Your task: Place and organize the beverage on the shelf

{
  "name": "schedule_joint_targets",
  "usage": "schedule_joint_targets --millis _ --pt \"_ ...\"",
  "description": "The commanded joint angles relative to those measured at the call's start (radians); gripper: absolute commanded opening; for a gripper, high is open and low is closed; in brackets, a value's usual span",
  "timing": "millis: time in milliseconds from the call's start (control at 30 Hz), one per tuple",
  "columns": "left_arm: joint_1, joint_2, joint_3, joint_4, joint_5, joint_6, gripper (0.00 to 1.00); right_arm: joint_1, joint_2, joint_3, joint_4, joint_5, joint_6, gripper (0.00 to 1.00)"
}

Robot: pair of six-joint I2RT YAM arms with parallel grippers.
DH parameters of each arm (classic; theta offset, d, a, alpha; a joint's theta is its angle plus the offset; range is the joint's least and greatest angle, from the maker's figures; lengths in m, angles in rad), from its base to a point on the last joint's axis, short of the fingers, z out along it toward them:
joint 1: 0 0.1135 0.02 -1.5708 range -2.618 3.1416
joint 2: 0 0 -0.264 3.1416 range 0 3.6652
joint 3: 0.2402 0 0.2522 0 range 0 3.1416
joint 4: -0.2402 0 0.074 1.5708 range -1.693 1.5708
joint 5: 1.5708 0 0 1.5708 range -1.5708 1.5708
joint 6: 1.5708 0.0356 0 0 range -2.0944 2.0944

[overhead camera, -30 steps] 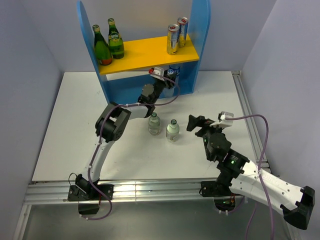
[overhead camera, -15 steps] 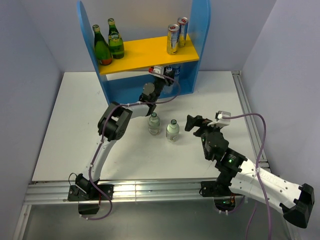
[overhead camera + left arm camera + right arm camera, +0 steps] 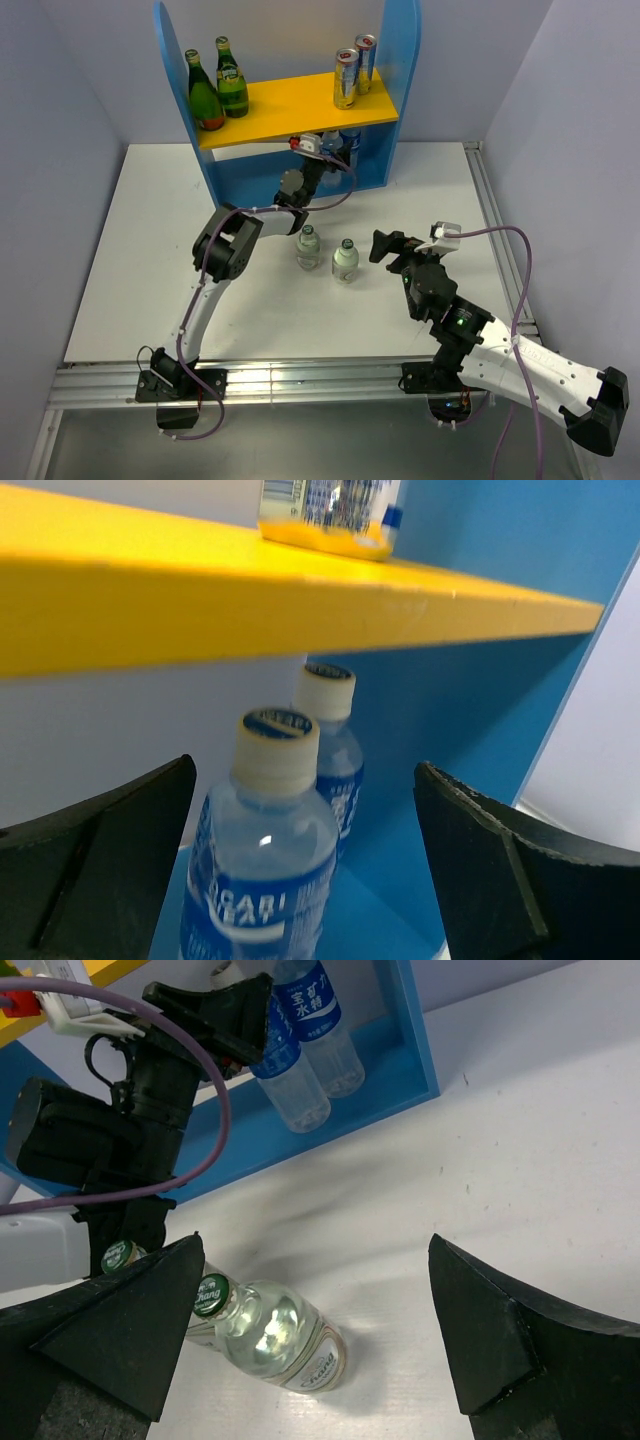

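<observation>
The shelf (image 3: pixel 395 90) stands at the back, blue with a yellow upper board (image 3: pixel 200 600). My left gripper (image 3: pixel 325 143) reaches under that board and is open. A blue-labelled water bottle (image 3: pixel 265 860) stands upright between its fingers with a gap on each side. A second one (image 3: pixel 335 760) stands behind it. Two clear glass bottles with green caps (image 3: pixel 308 248) (image 3: pixel 345 260) stand on the table. My right gripper (image 3: pixel 318 1245) hangs open just right of them, with the nearer glass bottle (image 3: pixel 280 1330) by its left finger and nothing held.
Two green bottles (image 3: pixel 218 90) stand on the left of the upper board and two cans (image 3: pixel 353 70) on its right. A metal rail (image 3: pixel 495 230) runs along the table's right edge. Grey walls close in both sides.
My left gripper has opened and let go of the blue-labelled bottle, which stays standing on the shelf's lower floor. The right arm has shifted slightly left, still open.
</observation>
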Motion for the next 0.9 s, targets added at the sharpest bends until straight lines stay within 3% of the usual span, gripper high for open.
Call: schedule_joint_targets --millis 0,467,600,667,700,733,767,833,867 --pt "0.002 -0.122 -0.042 0.066 0.029 0.001 0.98 0.003 -0.005 0.004 0.036 0.011 0.007 1.00" --pt "-0.001 -0.451 -0.482 0.120 -0.057 0.128 0.99 0.005 -0.049 0.002 0.024 0.007 0.006 1.00" --pt "-0.001 -0.618 -0.734 0.119 -0.170 0.207 0.99 0.005 -0.069 0.001 0.016 0.013 0.006 1.00" --pt "-0.008 -0.809 -0.828 -0.031 -0.187 0.226 0.93 0.005 -0.079 -0.004 0.018 0.008 0.007 1.00" --pt "-0.014 -0.882 -0.894 -0.126 -0.167 0.226 0.79 0.005 -0.082 -0.008 0.024 0.010 0.006 1.00" --pt "-0.019 -1.025 -0.921 -0.323 -0.134 0.217 0.72 0.005 -0.085 -0.009 0.026 0.001 0.007 1.00" --pt "-0.030 -1.095 -0.953 -0.377 -0.121 0.193 0.74 0.003 -0.083 -0.009 0.026 0.001 0.009 1.00" --pt "-0.053 -1.292 -1.103 -0.427 -0.106 0.153 0.99 0.005 -0.083 -0.009 0.027 -0.004 0.010 1.00" --pt "-0.091 -1.351 -1.143 -0.464 -0.098 0.134 0.99 0.003 -0.083 -0.009 0.027 -0.010 0.012 1.00"
